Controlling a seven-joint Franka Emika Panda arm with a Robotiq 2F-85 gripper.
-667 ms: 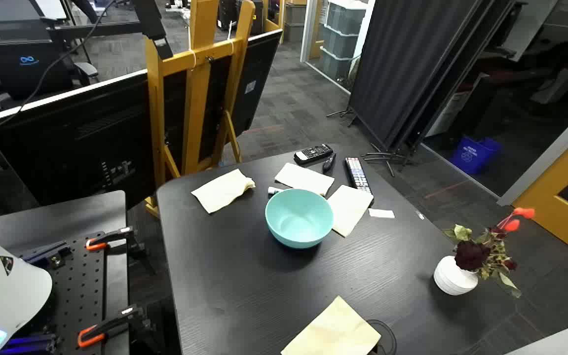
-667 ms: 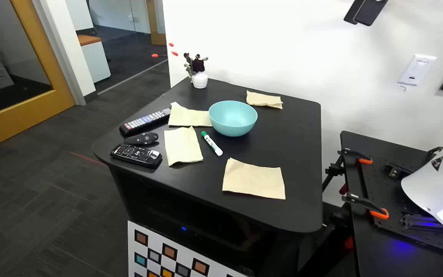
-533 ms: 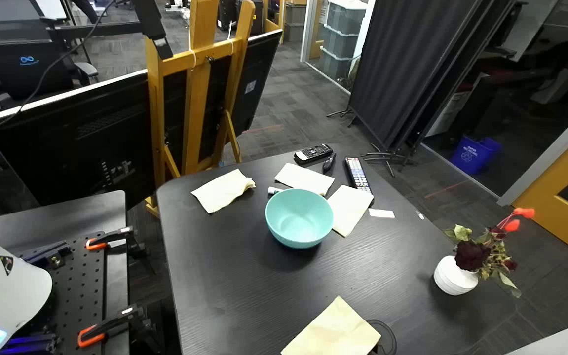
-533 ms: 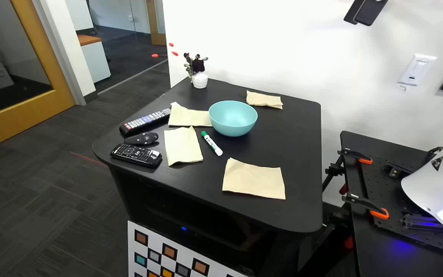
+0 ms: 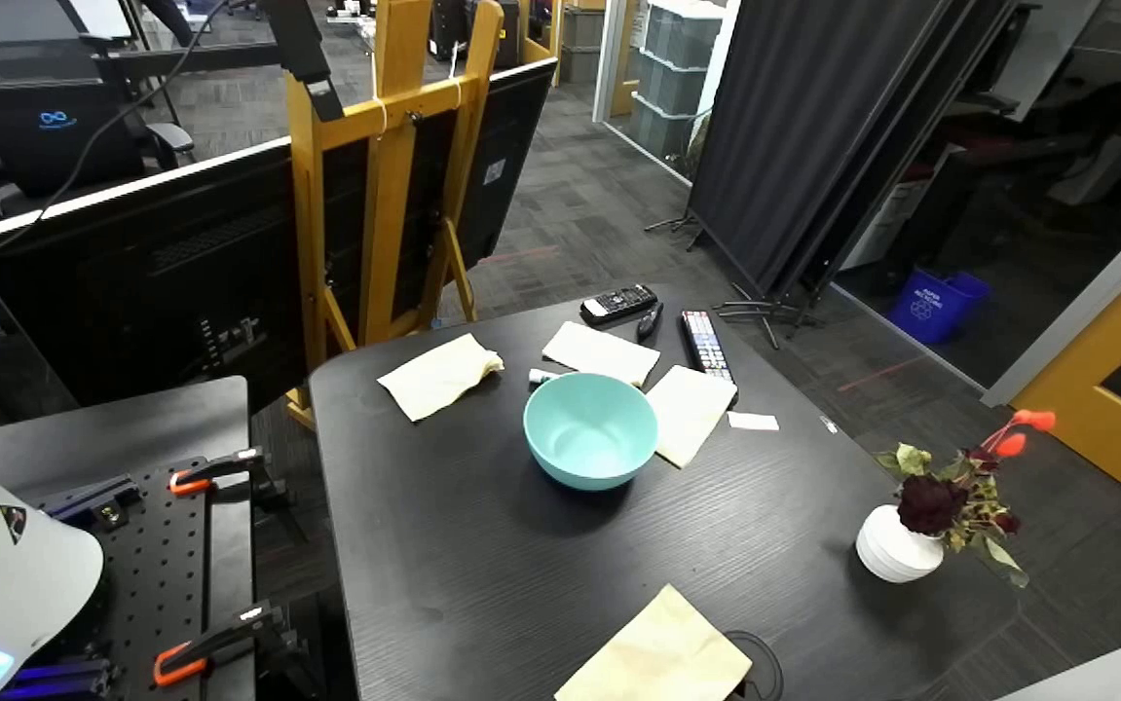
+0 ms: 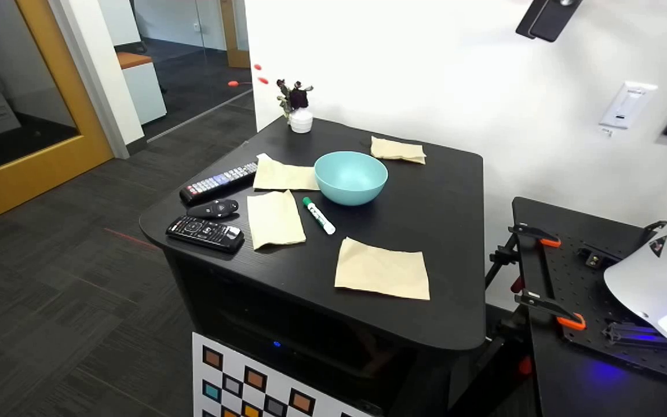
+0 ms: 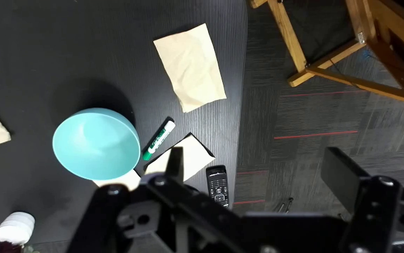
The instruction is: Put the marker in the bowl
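Observation:
A white marker with a green cap and green label lies on the black table, close beside the bowl but apart from it. It shows fully in an exterior view (image 6: pixel 319 215) and in the wrist view (image 7: pixel 158 140). In an exterior view (image 5: pixel 541 377) the bowl hides most of it. The round teal bowl stands upright with nothing in it, in both exterior views (image 5: pixel 589 465) (image 6: pixel 350 188) and in the wrist view (image 7: pixel 96 144). My gripper (image 7: pixel 254 153) is open and empty, high above the table's edge side. Part of my gripper shows at the top of an exterior view (image 6: pixel 549 20).
Several folded cream napkins (image 6: pixel 382 269) lie around the bowl. Remotes (image 6: pixel 206 233) lie near the table's edge. A white pot with flowers (image 5: pixel 899 545) stands at one corner. A wooden easel (image 5: pixel 385 195) with a dark panel stands beyond the table.
My gripper has shifted very slightly downward in the exterior views. The marker, bowl and other things on the table have not moved.

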